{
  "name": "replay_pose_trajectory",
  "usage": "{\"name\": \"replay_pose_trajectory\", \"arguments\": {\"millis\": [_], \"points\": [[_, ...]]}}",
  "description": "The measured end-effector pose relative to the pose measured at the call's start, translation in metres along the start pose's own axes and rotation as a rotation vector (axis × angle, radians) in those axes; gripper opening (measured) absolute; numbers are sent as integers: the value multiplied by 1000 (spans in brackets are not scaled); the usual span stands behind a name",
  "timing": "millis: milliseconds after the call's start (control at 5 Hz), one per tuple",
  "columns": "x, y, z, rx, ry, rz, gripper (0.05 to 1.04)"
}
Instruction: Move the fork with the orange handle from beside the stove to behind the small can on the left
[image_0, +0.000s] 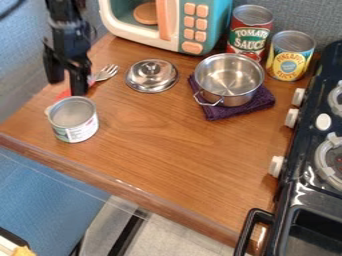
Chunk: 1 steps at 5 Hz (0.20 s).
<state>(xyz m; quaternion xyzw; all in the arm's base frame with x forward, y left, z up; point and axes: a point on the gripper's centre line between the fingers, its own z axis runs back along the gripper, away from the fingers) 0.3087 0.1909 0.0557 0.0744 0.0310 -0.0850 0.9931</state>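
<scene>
Where the black pincer (67, 86) hangs at the upper left of the wooden table (160, 142), its two fingers stand apart, released, with nothing between them. Items, as they lie:

- Fork (106, 73): metal tines, red handle; partly hidden behind the pincer, tines pointing away toward the toy microwave. Contact with the pincer cannot be told.
- Tin can (79, 131): upright, pale label, at the table's left, just below the pincer in the view.
- Lid (152, 75): shiny metal, round, knob up; right of the fork.
- Pot (233, 95): shiny metal, upright, wire handle toward the lower left; set on a folded purple cloth (218, 111).
- Red can (250, 37) and yellow can (289, 57): upright, side by side behind the pot.
- Toy microwave (175, 25): white and teal, orange buttons; at the back.
- Stove (286, 187): black, white knobs — along the right side.
</scene>
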Motion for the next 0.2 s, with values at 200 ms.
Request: {"name": "replay_pose_trajectory", "arguments": {"millis": [200], "points": [[-5, -1, 27, 23, -52, -7, 1003]]}}
